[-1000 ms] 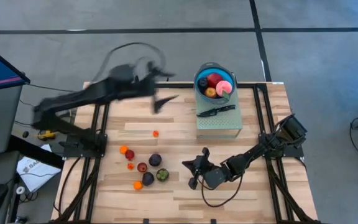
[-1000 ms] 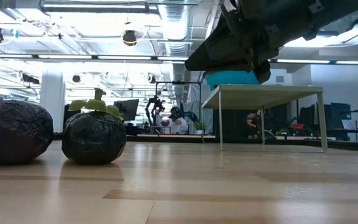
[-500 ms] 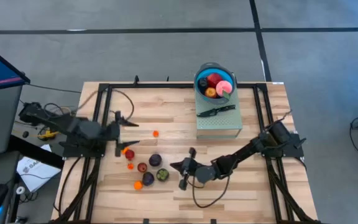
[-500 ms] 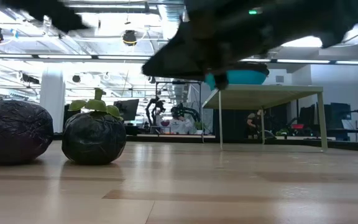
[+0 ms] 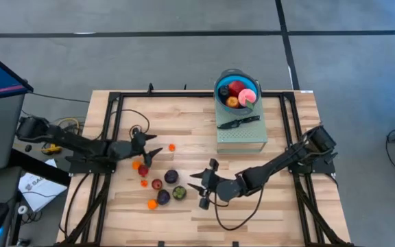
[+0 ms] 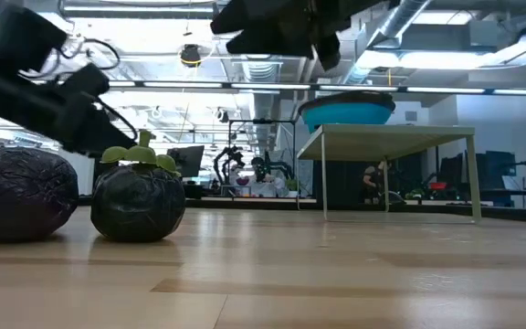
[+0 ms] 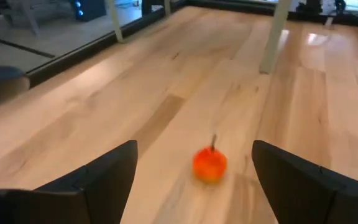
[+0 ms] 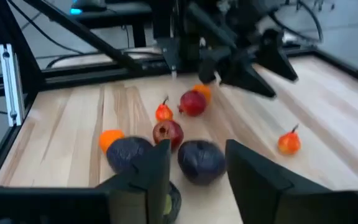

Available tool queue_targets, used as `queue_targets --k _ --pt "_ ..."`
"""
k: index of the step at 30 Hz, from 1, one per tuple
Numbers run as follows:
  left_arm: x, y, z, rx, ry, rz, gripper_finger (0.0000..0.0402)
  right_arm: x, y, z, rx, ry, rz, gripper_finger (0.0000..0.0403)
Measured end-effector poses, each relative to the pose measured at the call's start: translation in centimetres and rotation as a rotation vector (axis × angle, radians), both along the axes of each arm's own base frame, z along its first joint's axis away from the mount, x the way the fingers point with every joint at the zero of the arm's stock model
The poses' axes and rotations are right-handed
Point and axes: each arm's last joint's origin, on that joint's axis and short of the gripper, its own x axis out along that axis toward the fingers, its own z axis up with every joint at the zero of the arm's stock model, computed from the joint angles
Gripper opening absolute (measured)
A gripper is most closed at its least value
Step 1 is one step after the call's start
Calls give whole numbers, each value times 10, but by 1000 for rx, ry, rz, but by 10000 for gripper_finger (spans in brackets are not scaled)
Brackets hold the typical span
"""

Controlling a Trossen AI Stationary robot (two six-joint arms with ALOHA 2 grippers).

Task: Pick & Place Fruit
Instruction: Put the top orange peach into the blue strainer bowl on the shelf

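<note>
Fruit [image 5: 160, 186] scattered on left half of table [image 5: 280, 213]; more piled in blue bowl [image 5: 219, 90] on green stand [image 5: 241, 139]. Left gripper [image 5: 151, 148] low beside small orange fruit [image 5: 172, 147], fingers [image 7: 104, 180] spread wide, holding nothing. Right gripper [image 5: 201, 186] just right of cluster, fingers [image 8: 253, 177] parted, empty.

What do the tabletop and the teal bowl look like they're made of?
The pale plank tabletop looks like sealed wood: visible grain, butted strips, soft sheen in the low view. The round teal bowl holding fruit looks like smooth plastic or glazed ceramic, with a dark grey rim; I can't tell which.
</note>
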Motion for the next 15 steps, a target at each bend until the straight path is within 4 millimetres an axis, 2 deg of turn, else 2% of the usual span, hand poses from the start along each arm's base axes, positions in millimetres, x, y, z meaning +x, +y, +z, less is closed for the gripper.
queue_targets --k 5,9,15 --pt "16 9 -2 -20 -65 -70 310 2 -1 1 -18 -16 5 171" --pt "28 15 -15 -65 42 -67 305 2 -1 1 -15 -15 4 175" --pt "57 17 -25 -49 137 -88 266 1 0 1 -12 -16 6 168"
